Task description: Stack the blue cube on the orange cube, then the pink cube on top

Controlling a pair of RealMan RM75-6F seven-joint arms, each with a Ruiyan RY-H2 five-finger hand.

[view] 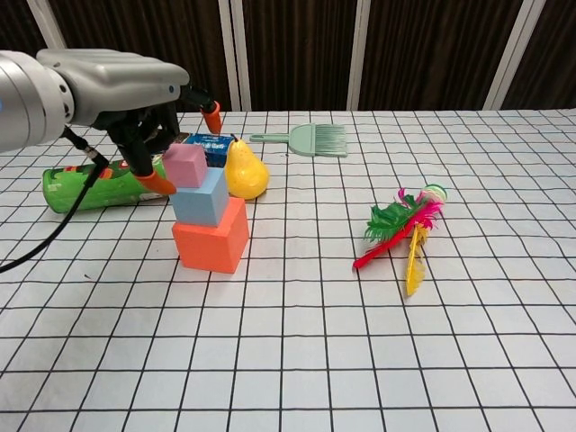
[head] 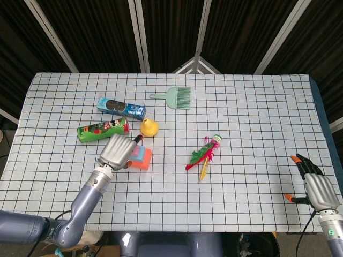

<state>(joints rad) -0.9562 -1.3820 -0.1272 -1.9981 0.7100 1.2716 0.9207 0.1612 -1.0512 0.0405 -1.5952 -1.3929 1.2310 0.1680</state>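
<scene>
1. From the chest view the stack is plain: the orange cube (view: 211,236) sits on the checked tablecloth (view: 297,342), the blue cube (view: 202,197) on it, the pink cube (view: 184,166) on top.
2. The head view hides most of that; only an orange edge (head: 143,158) and a sliver of blue (head: 139,153) peek out from under the left hand (head: 116,151), along with a bit of the pink one.
3. The left hand (view: 135,99) hovers over the top of the stack with its fingers apart, one orange fingertip (view: 163,184) low beside the pink cube, another lifted above it; nothing is in its grasp.
4. The right hand (head: 316,184) appears only in the head view, near the table's right front corner, fingers spread and holding nothing.
5. Just behind the stack stands a yellow pear (view: 245,169), with a green chip can (view: 90,189) lying to the left.
6. The head view shows the whole blue cookie pack (head: 121,107); from the chest it is mostly hidden.
7. A green brush (view: 306,139) lies farther back, a feathered toy (view: 403,221) well to the right.
</scene>
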